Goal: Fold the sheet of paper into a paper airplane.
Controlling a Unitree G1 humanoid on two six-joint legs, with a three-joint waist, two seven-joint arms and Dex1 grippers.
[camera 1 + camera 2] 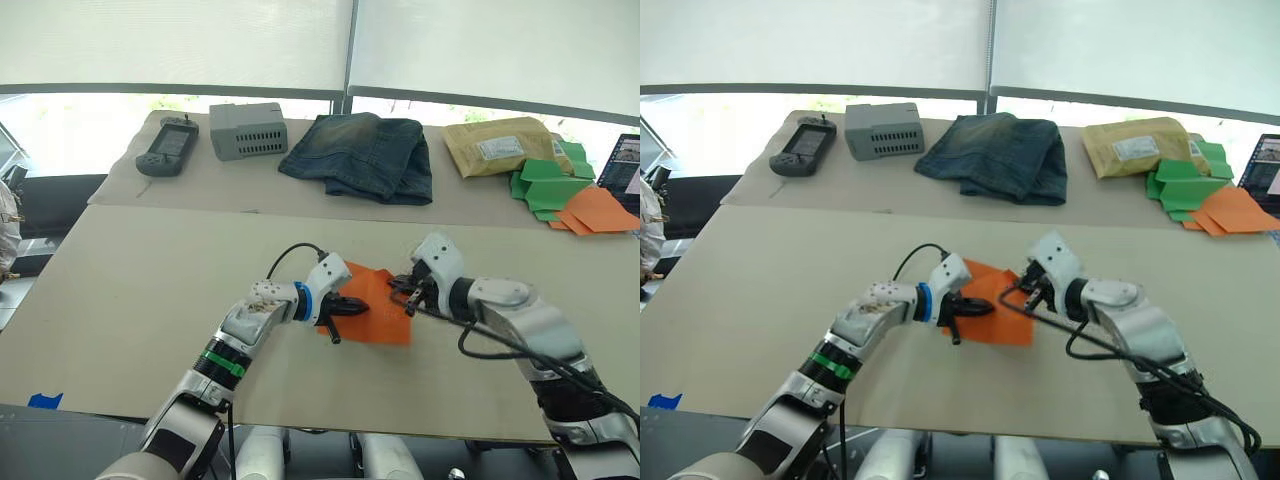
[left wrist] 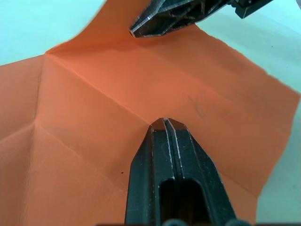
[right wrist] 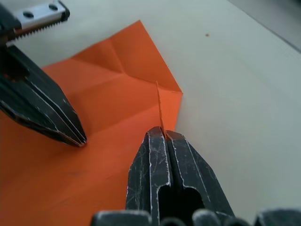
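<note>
Left pincer (image 2: 165, 123) has its black fingers pressed together, tips down on the middle of the sheet of paper (image 2: 94, 117), nothing between them. Right pincer (image 3: 161, 133) is clamped on a thin upturned edge of that orange sheet, the edge standing up between its tips. The sheet lies creased near the middle of the near worktop (image 1: 130, 290), left pincer on its 9 o'clock side, right pincer at its 3 o'clock edge; the pincers cover part of it in the head views.

Out on the far worktop: a dark handheld device (image 1: 168, 146) at 11 o'clock, a grey box (image 1: 247, 130) beside it, folded jeans (image 1: 362, 154) at 12. At 1 o'clock sits a tan padded envelope (image 1: 500, 145), with green paper shapes (image 1: 552, 185) and more orange paper (image 1: 600, 210) at 2 o'clock, partly overlapping.
</note>
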